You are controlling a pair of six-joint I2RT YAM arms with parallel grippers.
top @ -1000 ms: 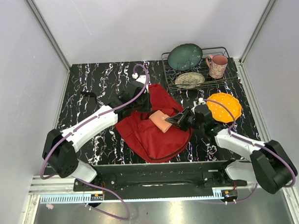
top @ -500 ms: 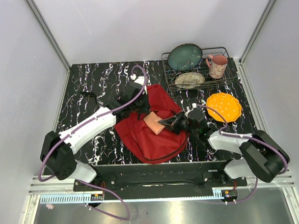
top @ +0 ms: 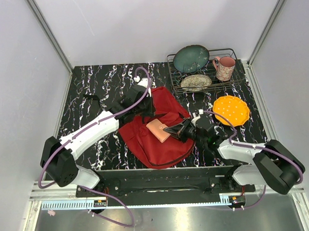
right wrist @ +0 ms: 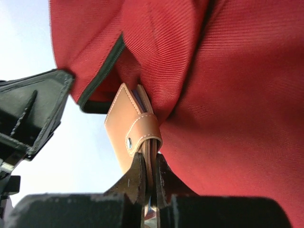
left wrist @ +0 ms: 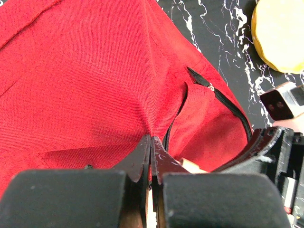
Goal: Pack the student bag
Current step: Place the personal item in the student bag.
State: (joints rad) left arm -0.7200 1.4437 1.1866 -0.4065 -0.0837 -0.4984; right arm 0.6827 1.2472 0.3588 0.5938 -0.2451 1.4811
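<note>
Evidently left gripper pinches large red fabric backpack, holding mouth open; right gripper, closed on tan leather snap wallet, aims it inside, frame centre.

Orange plate, pink mug, teal bowl

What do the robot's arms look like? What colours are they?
The left arm and right arm are white with chunky black round joints. A purple cable runs along each. The left gripper and right gripper are black, with two pointed fingers each.
</note>
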